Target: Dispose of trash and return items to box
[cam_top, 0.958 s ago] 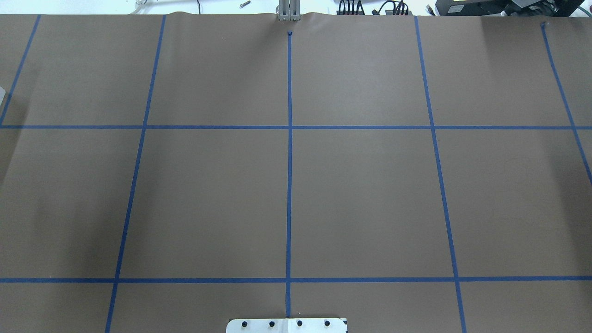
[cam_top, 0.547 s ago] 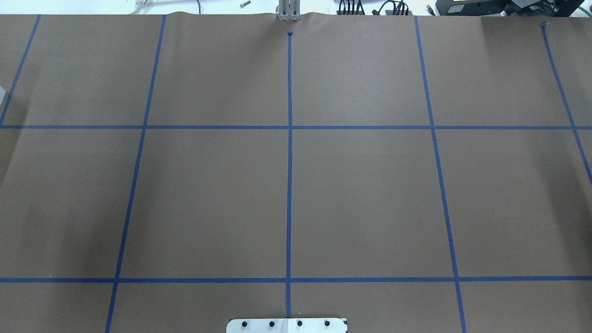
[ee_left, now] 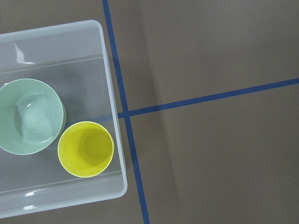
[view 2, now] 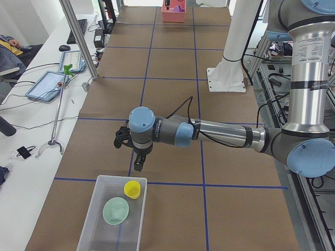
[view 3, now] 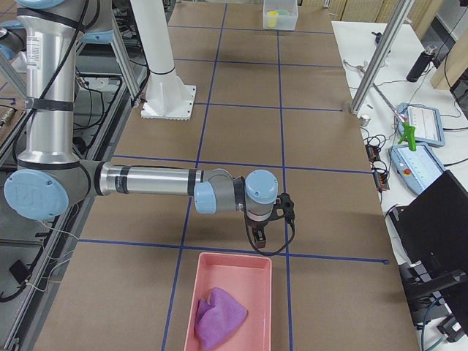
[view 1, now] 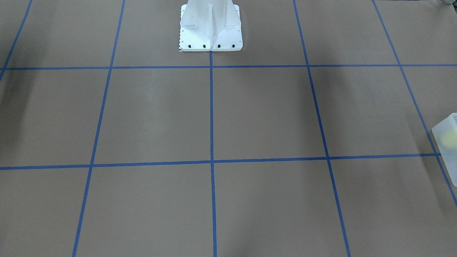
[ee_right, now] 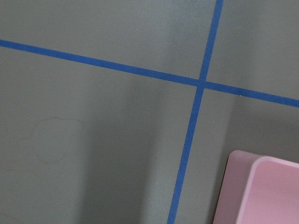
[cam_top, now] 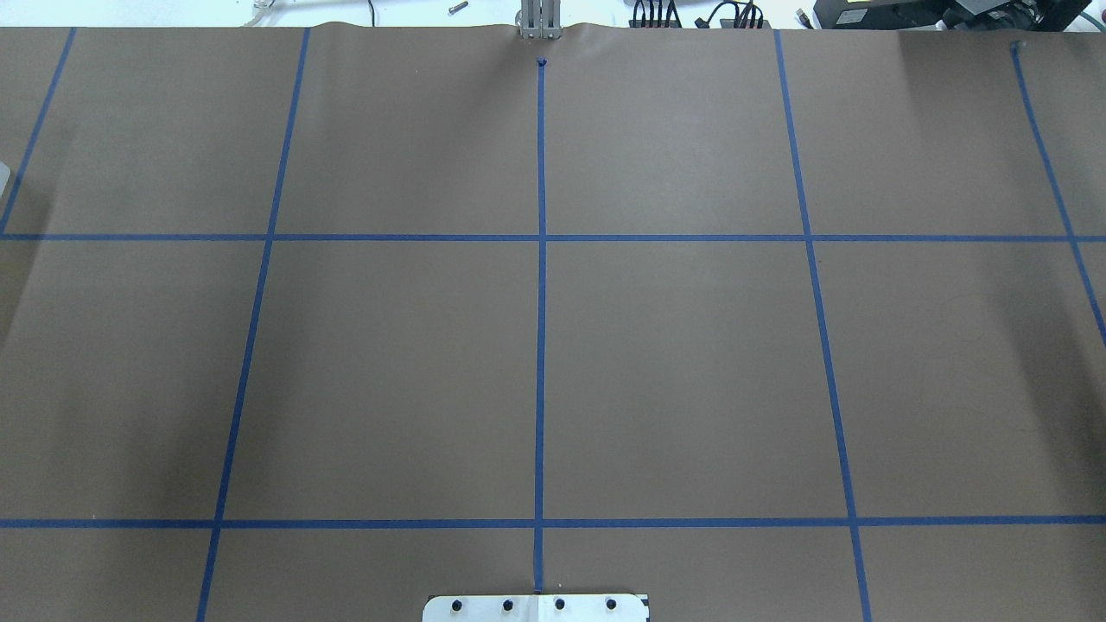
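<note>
Brown table (view 2: pixel 172 68), cup (ee_left: pixel 85 148) and bowl (ee_left: pixel 28 122) inside box (ee_left: pixel 60 65)

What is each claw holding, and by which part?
Nothing seen: left claw and right claw carry nothing; cup and bowl sit in the box, cloth in the tray.

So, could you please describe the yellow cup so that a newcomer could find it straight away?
At the end of the brown table on the robot's left stands a frosted translucent box. Inside, near one corner, sits the small yellow cup, mouth up. Its only neighbour, a pale green bowl, is wider.
</note>
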Available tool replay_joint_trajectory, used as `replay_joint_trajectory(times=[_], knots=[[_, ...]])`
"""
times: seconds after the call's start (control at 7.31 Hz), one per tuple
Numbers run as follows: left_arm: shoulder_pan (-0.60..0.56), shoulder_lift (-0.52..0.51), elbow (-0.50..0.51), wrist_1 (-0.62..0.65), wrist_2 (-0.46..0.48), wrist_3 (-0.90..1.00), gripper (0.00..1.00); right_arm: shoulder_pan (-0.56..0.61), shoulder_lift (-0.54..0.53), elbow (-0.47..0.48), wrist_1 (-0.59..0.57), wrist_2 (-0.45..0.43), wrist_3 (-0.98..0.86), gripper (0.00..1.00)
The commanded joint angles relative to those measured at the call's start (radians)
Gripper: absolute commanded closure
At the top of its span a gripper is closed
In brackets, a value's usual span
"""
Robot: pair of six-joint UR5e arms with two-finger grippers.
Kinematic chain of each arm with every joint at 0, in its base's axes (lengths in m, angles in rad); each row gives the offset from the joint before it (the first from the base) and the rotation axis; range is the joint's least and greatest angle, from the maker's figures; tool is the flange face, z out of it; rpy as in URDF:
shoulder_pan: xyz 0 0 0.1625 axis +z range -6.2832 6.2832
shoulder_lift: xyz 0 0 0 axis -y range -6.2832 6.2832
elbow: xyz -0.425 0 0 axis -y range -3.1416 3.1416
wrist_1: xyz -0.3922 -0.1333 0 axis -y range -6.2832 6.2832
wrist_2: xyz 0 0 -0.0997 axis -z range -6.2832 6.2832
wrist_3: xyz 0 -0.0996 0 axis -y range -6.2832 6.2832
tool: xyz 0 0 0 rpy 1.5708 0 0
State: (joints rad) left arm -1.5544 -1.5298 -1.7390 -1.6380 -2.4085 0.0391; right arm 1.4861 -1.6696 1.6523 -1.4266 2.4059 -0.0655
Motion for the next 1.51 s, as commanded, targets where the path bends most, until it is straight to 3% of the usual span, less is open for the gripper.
replay_joint_trajectory(times=[0.0, 0.68, 0.82, 1.09, 1.37], knots=[[0.002, -0.006, 0.003, 0.000, 0.002, -0.042, 0.02, -0.018, 0.001, -0.002, 0.023, -0.002, 0.000, 0.00], [0.004, 0.016, -0.057, -0.063, -0.012, -0.041, 0.02, -0.026, -0.001, -0.009, 0.021, -0.002, 0.000, 0.00], [0.004, 0.020, -0.059, -0.103, -0.012, -0.025, 0.02, -0.026, -0.001, -0.009, 0.021, -0.001, 0.000, 0.00], [0.001, 0.147, -0.050, -0.364, -0.012, -0.021, 0.02, -0.027, 0.001, -0.008, 0.021, -0.001, 0.000, 0.00], [0.001, 0.146, -0.048, -0.376, -0.003, -0.031, 0.02, -0.033, 0.002, -0.009, 0.021, -0.001, 0.000, 0.00]])
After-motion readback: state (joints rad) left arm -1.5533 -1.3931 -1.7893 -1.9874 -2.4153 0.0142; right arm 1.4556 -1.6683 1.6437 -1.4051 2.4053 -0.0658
